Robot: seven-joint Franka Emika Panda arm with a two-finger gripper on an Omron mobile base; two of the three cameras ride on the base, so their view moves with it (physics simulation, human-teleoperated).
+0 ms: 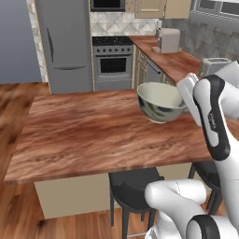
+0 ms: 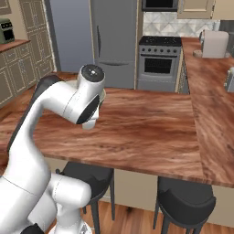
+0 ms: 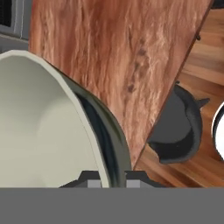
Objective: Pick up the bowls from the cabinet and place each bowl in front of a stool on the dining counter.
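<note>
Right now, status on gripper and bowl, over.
Gripper shut on bowl rim. Bowl held above dining counter. Stool below the near edge.

Glossy cream-lined dark green bowl point(image 3: 48, 122) cut off by hand view's left edge, its base hidden, black padded stool point(image 1: 132, 186) partly under reddish-brown wood-grain dining counter point(image 1: 93, 135), second black stool point(image 1: 210, 173) behind white arm.

A grey fridge point(image 1: 65, 44) stands at eleven o'clock in the left base view, with a steel oven point(image 1: 113, 63) just beside it at twelve. A coffee machine sits on the side worktop point(image 1: 175, 60) at one o'clock. A silvery toaster point(image 1: 214, 66) sits at two o'clock. Wood flooring point(image 1: 14, 100) spreads at nine o'clock.
</note>
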